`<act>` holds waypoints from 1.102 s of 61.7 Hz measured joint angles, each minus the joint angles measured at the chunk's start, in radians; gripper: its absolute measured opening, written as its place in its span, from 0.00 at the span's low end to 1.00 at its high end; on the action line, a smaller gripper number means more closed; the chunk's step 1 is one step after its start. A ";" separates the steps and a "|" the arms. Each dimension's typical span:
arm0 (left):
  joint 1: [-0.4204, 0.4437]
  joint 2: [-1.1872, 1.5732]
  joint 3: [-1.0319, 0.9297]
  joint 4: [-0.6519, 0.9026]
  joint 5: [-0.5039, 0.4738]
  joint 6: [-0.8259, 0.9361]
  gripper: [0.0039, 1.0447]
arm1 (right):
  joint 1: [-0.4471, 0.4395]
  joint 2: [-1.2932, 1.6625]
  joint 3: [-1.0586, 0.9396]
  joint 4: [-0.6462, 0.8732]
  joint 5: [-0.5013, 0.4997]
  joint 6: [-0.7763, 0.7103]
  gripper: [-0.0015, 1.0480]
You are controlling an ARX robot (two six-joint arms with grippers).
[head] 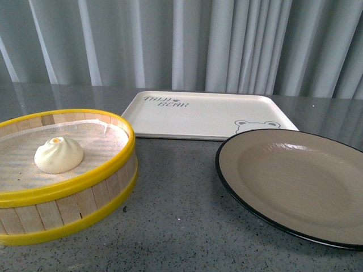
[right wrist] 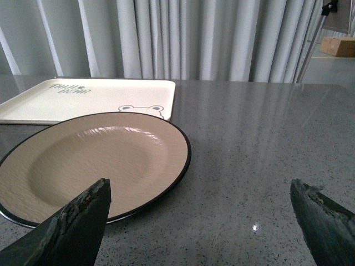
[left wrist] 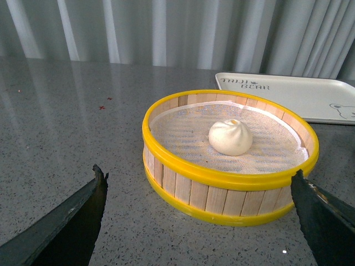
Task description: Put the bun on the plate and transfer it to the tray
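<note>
A cream-white bun (head: 58, 155) with an orange dot sits inside the yellow-rimmed wooden steamer basket (head: 85, 192) at the left. To the right lies the tan plate (head: 306, 181) with its black rim, nothing on it. Behind both lies the cream tray (head: 204, 113) with grey lettering and a bear face. No arm shows in the front view. In the left wrist view the bun (left wrist: 230, 137) rests in the steamer basket (left wrist: 222, 194) beyond my open left gripper (left wrist: 199, 180). My right gripper (right wrist: 199, 188) is open over the table beside the plate (right wrist: 83, 160), with the tray (right wrist: 83, 100) behind it.
The grey speckled table (head: 176, 226) runs back to a wall of pale curtains (head: 187, 39). In the right wrist view bare tabletop (right wrist: 266, 144) spreads beside the plate, and a stand with boxes (right wrist: 335, 33) shows in the far corner.
</note>
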 joint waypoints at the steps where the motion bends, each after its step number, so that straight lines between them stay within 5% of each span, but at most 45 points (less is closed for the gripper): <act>1: 0.000 0.000 0.000 0.000 0.000 0.000 0.94 | 0.000 0.000 0.000 0.000 0.000 0.000 0.92; 68: 0.000 0.000 0.000 0.000 0.000 0.000 0.94 | 0.000 0.000 0.000 0.000 0.000 0.000 0.92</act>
